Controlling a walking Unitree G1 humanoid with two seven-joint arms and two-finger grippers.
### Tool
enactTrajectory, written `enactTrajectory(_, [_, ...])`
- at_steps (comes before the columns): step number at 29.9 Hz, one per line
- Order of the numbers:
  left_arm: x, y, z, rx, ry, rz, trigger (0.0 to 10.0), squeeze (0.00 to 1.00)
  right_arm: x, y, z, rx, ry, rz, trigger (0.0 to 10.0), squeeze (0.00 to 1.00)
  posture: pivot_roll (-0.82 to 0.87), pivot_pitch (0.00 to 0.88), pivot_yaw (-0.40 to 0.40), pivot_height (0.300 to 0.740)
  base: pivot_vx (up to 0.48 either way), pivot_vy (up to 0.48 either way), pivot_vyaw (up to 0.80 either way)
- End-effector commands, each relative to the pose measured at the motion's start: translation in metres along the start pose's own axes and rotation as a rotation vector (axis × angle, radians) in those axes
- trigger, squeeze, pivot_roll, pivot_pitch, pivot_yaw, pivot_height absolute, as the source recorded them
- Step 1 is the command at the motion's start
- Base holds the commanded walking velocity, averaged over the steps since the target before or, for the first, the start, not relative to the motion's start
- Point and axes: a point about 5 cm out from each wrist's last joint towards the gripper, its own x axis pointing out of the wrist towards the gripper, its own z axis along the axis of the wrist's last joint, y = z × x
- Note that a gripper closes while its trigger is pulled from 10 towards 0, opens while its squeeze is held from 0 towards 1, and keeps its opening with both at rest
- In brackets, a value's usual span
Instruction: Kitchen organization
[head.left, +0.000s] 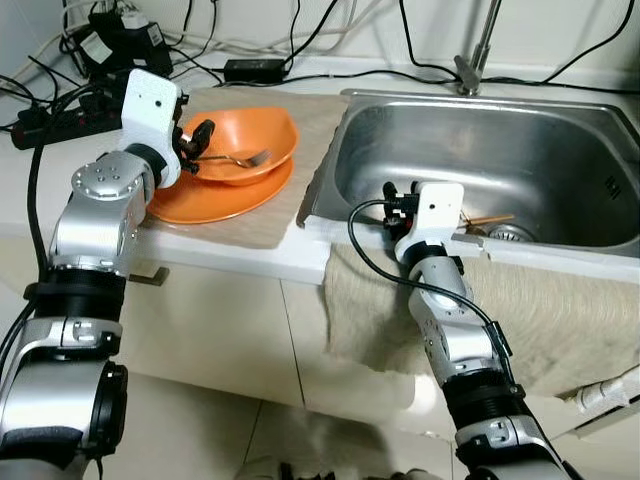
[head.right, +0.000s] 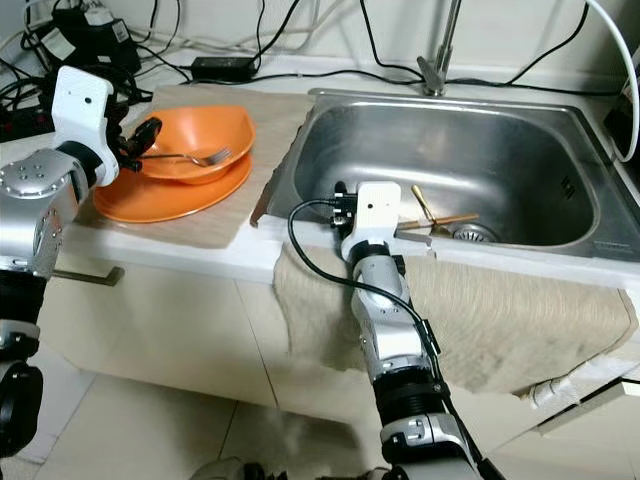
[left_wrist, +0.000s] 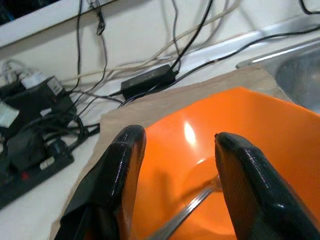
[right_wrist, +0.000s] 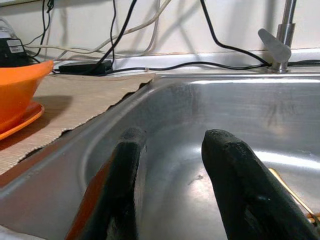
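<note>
Surroundings: you have a beige mat spread on the white counter, a black adapter and a tangle of cables along the back wall, and a power strip at the far left.
Sink: the steel sink lies to the right of the mat, its tap behind it; a cloth hangs over its front edge.
In the sink: a gold-coloured utensil and a brown-handled one lie crossed beside the drain.
Dishes: an orange bowl sits on an orange plate on the mat, left of the sink.
Fork: a metal fork lies in the bowl, tines toward the sink, handle toward your left arm.
Left gripper: your left gripper reaches over the bowl's left rim, fingers apart, with the fork handle running between them; you cannot tell from these views whether either finger touches it.
Right gripper: your right gripper is at the sink's front left corner, pointing into the basin, fingers spread and holding nothing; the utensils lie just beyond it to the right.
</note>
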Motion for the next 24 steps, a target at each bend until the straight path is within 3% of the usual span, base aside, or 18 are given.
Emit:
enactTrajectory(1, [0.001, 0.006, 0.006, 0.042, -0.005, -0.007, 10.0, 0.0, -0.001, 0.002, -0.002, -0.001, 0.012, 0.007, 10.0, 0.0, 0.06, 0.005, 0.083, 0.74, 0.0, 0.0, 0.0])
enactTrajectory(6, [0.006, 0.014, 0.012, 0.137, 0.025, -0.07, 10.0, 0.0, 0.0, 0.005, -0.002, 0.001, 0.012, 0.016, 10.0, 0.0, 0.07, 0.007, 0.084, 0.74, 0.0, 0.0, 0.0])
enactTrajectory(18, [0.018, 0.005, -0.001, 0.266, 0.165, -0.221, 10.0, 0.0, -0.001, 0.009, -0.002, 0.007, 0.012, 0.017, 10.0, 0.0, 0.06, 0.013, 0.097, 0.74, 0.0, 0.0, 0.0])
enactTrajectory(24, [0.022, 0.002, 0.001, 0.302, 0.177, -0.246, 10.0, 0.0, -0.001, 0.009, -0.002, 0.007, 0.012, 0.019, 10.0, 0.0, 0.06, 0.015, 0.095, 0.74, 0.0, 0.0, 0.0])
